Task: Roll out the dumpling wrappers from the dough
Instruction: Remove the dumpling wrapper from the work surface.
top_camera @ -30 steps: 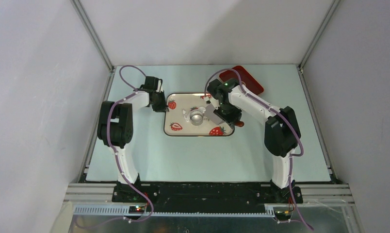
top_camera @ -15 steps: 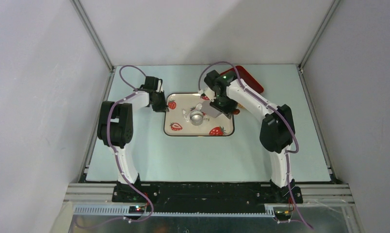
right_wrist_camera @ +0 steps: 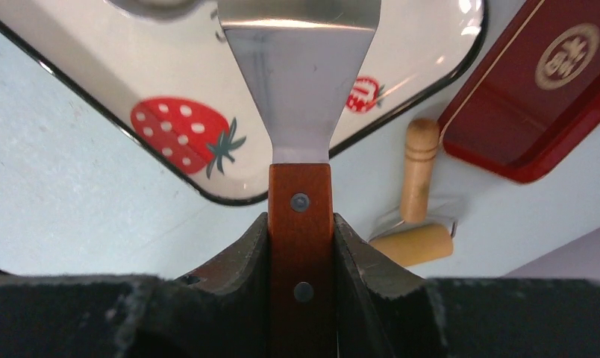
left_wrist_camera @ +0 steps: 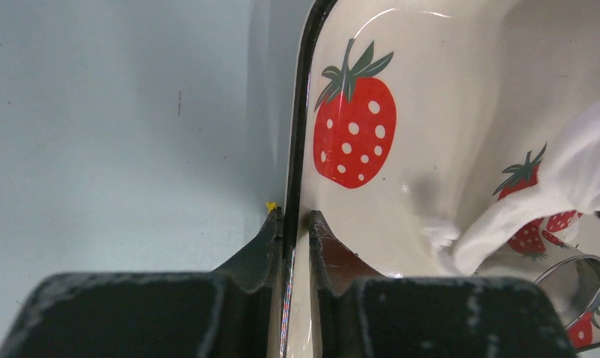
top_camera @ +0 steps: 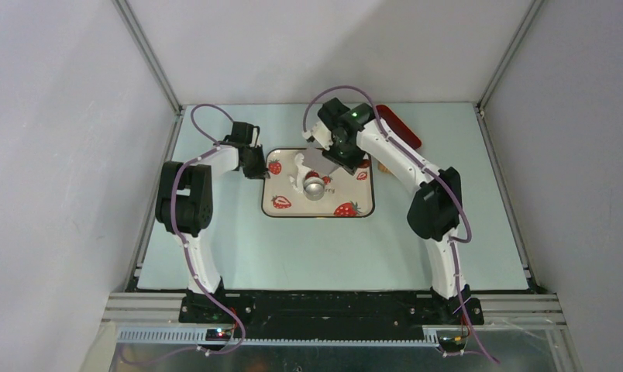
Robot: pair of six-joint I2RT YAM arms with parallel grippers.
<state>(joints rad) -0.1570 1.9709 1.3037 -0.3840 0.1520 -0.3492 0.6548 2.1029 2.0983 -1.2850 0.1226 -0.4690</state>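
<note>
Table (top_camera: 239, 248) is sitting boxed in by grey walls at left, back and right. The widest open room is lying between the tray (top_camera: 316, 216) and the arm bases, with narrower strips at the tray's sides and back.

Tray is lying flat mid-table, with a black rim and a strawberry print. Red tray (top_camera: 401, 130) is sitting at back right, partly under the right arm (top_camera: 417, 178), near the tray's back right corner but apart from it.

Left arm (top_camera: 188, 198) is folding its elbow up at the left, with the forearm reaching in to the tray's left edge. Left gripper (left_wrist_camera: 291, 224) is pinching the tray rim, nearly closed, one finger outside over the table and one inside the tray.

Right arm is stretching up from its base and across, with the wrist bending over the tray's back edge. Right gripper (right_wrist_camera: 301, 224) is clamping the wooden handle of the spatula (right_wrist_camera: 301, 74), with the jaws tight on both sides. The metal blade is pointing out over the tray interior.

Roller (right_wrist_camera: 416, 201) is lying on the table in the gap between tray and red tray.

Dough (left_wrist_camera: 580, 171) is sitting inside the tray as a white stretched lump, just behind the cup (top_camera: 314, 188). The blade is just beside it; contact is unclear.
</note>
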